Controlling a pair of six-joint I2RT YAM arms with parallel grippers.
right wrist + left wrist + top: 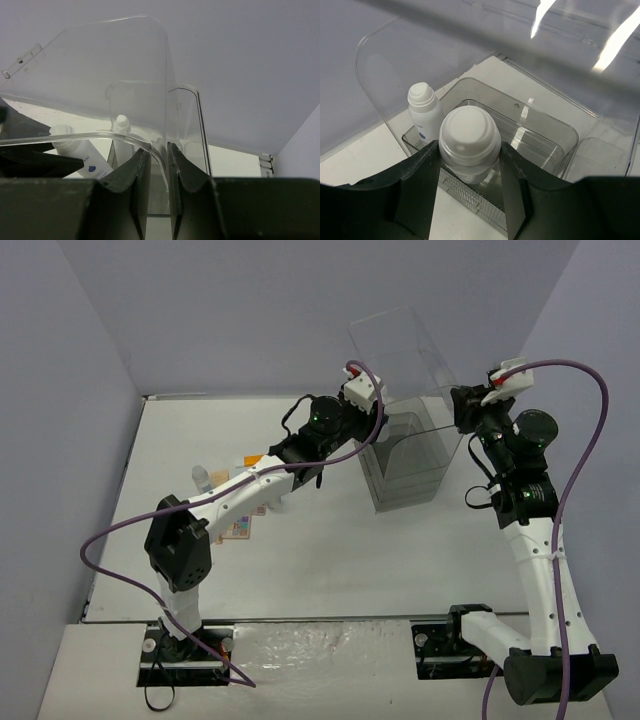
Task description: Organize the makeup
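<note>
My left gripper is shut on a white bottle with a round cap, holding it upright over the top compartment of the clear plastic case. A second white bottle stands in that compartment. In the top view the left gripper is at the case's left top edge. My right gripper is shut on the case's thin clear wall, and it shows at the case's right edge in the top view. A white bottle with a blue drop mark shows through the plastic.
The case stands at the back centre with its lid raised. More makeup lies at the left under the left arm: an orange flat case, a multicolour palette and a small white bottle. Walls close in on three sides.
</note>
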